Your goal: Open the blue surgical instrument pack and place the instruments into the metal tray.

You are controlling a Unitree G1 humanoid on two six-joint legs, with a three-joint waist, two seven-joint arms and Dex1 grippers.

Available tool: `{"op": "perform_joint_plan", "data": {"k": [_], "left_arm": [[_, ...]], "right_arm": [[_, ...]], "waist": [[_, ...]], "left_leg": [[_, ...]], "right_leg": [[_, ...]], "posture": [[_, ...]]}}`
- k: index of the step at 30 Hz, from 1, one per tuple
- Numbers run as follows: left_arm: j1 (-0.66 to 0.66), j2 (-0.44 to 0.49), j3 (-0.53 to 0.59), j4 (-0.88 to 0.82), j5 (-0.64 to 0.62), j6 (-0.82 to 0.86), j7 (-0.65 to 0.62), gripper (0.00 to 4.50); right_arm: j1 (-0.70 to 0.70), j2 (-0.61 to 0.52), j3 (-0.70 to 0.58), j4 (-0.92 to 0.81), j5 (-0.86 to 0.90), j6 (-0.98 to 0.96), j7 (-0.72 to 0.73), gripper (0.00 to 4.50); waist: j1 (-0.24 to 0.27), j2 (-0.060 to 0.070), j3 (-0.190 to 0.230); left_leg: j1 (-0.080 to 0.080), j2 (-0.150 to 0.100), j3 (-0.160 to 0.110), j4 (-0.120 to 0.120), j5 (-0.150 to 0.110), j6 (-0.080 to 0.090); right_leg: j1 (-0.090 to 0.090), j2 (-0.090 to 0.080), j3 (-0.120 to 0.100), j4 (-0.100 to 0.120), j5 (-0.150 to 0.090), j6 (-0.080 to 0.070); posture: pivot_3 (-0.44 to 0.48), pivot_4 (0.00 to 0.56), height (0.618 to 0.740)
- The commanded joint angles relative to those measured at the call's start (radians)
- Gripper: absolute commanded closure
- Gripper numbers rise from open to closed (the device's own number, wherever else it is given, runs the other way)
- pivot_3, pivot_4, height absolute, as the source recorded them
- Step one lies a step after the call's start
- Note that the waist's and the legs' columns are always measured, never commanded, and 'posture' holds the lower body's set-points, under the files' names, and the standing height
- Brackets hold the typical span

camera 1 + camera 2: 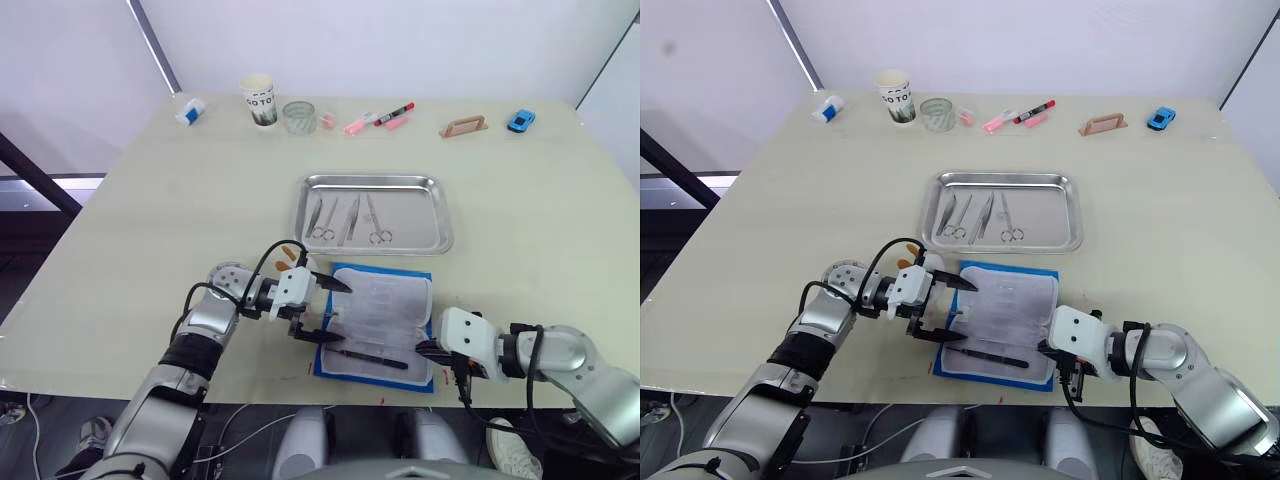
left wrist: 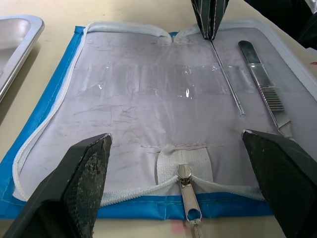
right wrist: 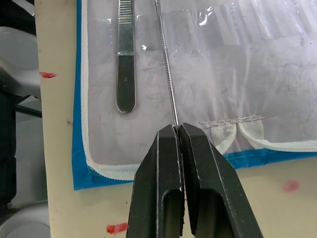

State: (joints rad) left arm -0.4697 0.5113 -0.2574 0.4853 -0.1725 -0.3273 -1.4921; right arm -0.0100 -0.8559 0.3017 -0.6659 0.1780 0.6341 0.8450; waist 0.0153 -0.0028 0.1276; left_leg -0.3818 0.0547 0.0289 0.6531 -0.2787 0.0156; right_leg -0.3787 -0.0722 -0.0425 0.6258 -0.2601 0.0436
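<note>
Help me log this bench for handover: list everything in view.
Bright-blue fabric zip case: one, open, near edge.
Thin steel probe, flat steel handle: one each, silvery, in case.
Shiny steel tray: one, beyond case.
Steel instruments: about four, silvery, in tray.
White paper cup, clear glass jar, tan handle block, blue toy car: one each, far edge.
Pink and red markers: few, far edge.
Left pincer: black, open over case.
Right pincer: black, shut on probe.

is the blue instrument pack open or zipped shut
Open: the blue surgical instrument pack lies spread flat, pale lining up, a scalpel handle and thin probe inside.
</note>
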Motion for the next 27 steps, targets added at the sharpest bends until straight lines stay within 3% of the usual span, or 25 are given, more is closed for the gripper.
{"op": "perform_joint_plan", "data": {"k": [1, 14, 17, 19, 27], "left_arm": [[0.027, 0.017, -0.032, 0.080, 0.057, 0.032, 0.007, 0.00], [0.027, 0.015, -0.032, 0.085, 0.060, 0.027, 0.012, 0.00], [0.026, 0.015, -0.032, 0.086, 0.060, 0.025, 0.012, 0.00], [0.027, 0.015, -0.032, 0.087, 0.060, 0.025, 0.012, 0.00], [0.028, 0.017, -0.031, 0.088, 0.060, 0.024, 0.013, 0.00]], "right_arm": [[-0.024, 0.004, 0.000, -0.027, -0.002, 0.023, -0.005, 4.47], [-0.032, 0.052, 0.056, 0.004, -0.019, 0.034, -0.016, 4.47], [-0.029, 0.058, 0.075, 0.004, -0.036, 0.031, -0.025, 3.61], [-0.026, 0.064, 0.080, 0.004, -0.040, 0.031, -0.032, 2.66], [-0.033, 0.082, 0.104, 0.017, -0.058, 0.025, -0.034, 2.66]], "waist": [[0.000, 0.000, 0.000], [0.000, 0.000, -0.001], [0.000, 0.000, -0.001], [0.000, 0.000, -0.001], [-0.001, -0.001, -0.003]], "left_leg": [[0.000, 0.000, 0.000, 0.000, 0.000, 0.000], [0.000, 0.000, 0.000, 0.000, 0.000, 0.000], [0.000, 0.000, 0.000, 0.000, 0.000, 0.000], [0.000, 0.000, 0.000, 0.000, 0.000, 0.000], [0.001, 0.000, 0.000, 0.000, 0.000, 0.000]], "right_leg": [[0.000, 0.000, 0.000, 0.000, 0.000, 0.000], [0.000, 0.000, 0.000, 0.000, 0.000, 0.000], [0.000, 0.001, 0.000, 0.000, 0.000, 0.000], [0.000, 0.001, 0.000, 0.000, 0.000, 0.000], [0.000, 0.001, 0.000, 0.001, 0.000, 0.000]], "posture": [[0.000, 0.150, 0.740], [0.000, 0.150, 0.740], [0.000, 0.150, 0.740], [0.000, 0.150, 0.740], [0.000, 0.150, 0.740]]}}
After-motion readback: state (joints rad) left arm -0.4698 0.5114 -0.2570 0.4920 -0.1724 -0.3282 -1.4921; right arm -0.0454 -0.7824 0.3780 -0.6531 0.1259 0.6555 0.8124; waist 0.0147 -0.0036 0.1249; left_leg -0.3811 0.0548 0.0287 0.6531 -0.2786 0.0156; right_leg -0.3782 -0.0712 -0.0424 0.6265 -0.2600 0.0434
